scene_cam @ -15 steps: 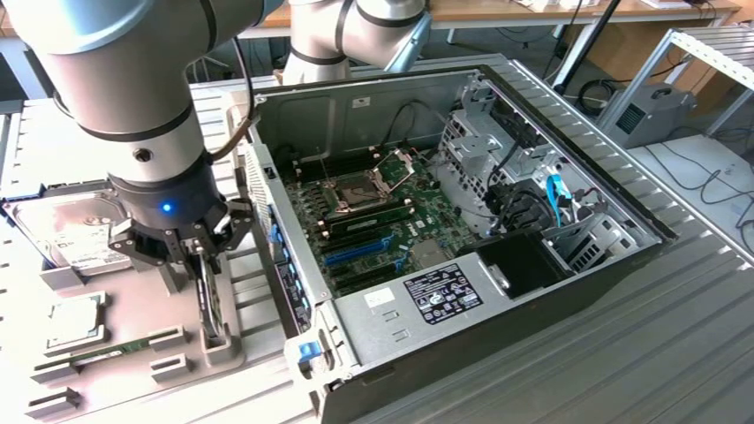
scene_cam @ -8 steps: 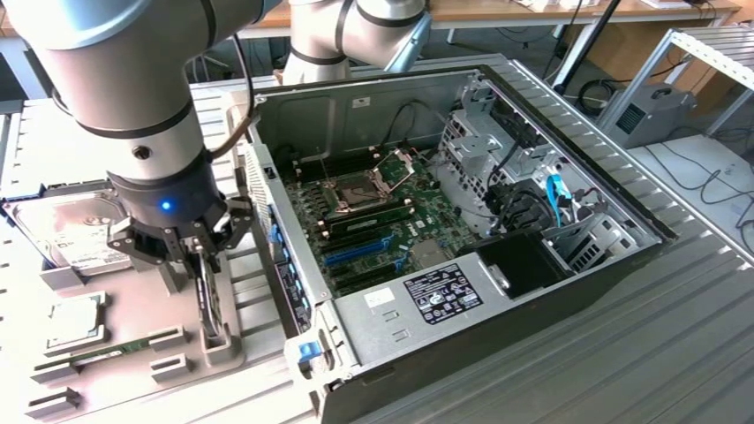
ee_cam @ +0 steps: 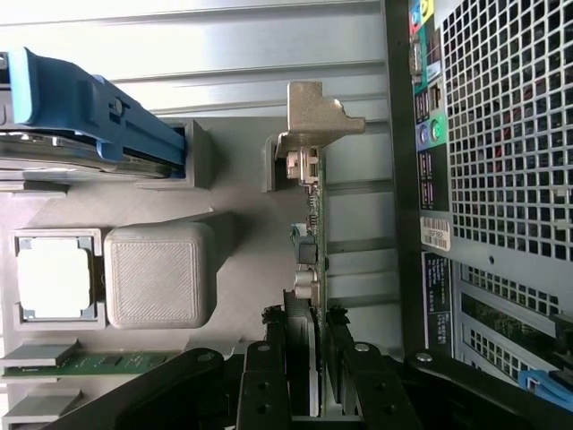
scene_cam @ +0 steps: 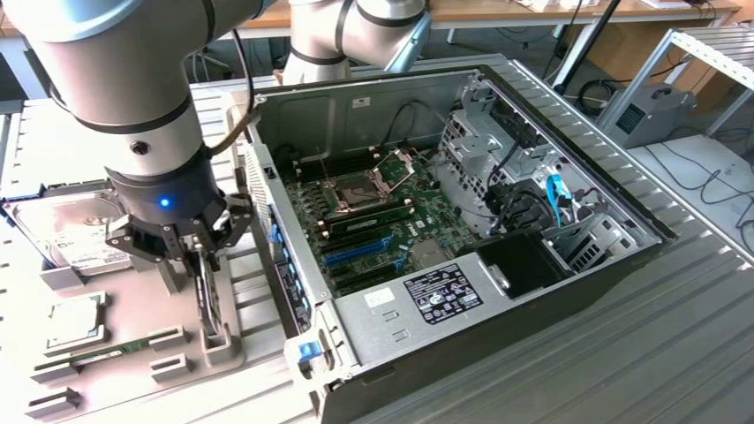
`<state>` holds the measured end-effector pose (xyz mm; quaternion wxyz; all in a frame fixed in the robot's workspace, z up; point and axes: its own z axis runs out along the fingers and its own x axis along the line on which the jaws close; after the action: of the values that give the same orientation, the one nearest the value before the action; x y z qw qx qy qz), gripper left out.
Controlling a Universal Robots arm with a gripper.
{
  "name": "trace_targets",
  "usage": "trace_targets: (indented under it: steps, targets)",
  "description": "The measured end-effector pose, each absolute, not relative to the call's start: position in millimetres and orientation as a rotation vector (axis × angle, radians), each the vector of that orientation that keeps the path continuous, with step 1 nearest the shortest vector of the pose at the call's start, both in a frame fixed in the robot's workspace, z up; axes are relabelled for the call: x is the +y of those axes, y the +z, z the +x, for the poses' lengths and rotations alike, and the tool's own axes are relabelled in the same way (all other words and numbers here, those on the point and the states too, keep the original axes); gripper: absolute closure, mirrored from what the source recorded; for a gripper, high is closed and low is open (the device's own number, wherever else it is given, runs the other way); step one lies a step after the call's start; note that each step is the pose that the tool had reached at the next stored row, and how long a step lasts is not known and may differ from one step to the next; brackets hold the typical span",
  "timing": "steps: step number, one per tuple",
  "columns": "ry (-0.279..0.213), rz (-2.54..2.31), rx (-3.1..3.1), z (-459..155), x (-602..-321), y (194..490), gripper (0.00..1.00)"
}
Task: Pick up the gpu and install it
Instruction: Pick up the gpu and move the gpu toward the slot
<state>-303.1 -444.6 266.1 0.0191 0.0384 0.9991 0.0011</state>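
The one robot arm reaches down outside the big open black metal computer case (scene_cam: 507,353), close to its back wall full of little holes (ee_cam: 510,134). The gpu (ee_cam: 311,224), a thin flat dark card with a grey metal end piece (ee_cam: 315,112), stands up on its long edge in a light grey plastic holder (scene_cam: 224,344) just beside that back wall. The long way of the card runs along the back wall, not toward it. Its flat faces point toward the case and away from it. The black gripper (scene_cam: 194,269) sits right on top of the card, so the card lies straight under it. It is over the end of the card that is far from the metal end piece. In the wrist view the two black fingers (ee_cam: 269,376) stand one on each flat face, pulled in close with the card filling the gap. To me it looks like the gripper is clamped on the gpu. The card's bottom edge looks like it sits in the holder, so I think it has not been lifted yet. Inside the case lies a green board with long blue slots (scene_cam: 353,252), and no card stands in them. A silver boxy hard drive (scene_cam: 71,234) lies farther from the case than the gpu does.
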Motion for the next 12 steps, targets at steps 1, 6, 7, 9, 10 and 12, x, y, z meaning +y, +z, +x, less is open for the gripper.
trace_targets:
  steps: [1,6,7,9,10,12]
  targets:
    - [0.003,0.119,3.101,-303.1,-444.6,266.6,0.71]
    - [0.002,0.119,3.101,-303.1,-444.6,270.1,0.71]
    - [0.002,0.119,3.101,-303.1,-444.5,270.6,0.71]
    - [0.002,0.119,3.101,-303.1,-444.5,271.4,0.71]
    - [0.002,0.119,3.101,-303.1,-444.5,271.8,0.71]
    - [0.001,0.119,3.101,-303.1,-444.6,273.7,0.71]
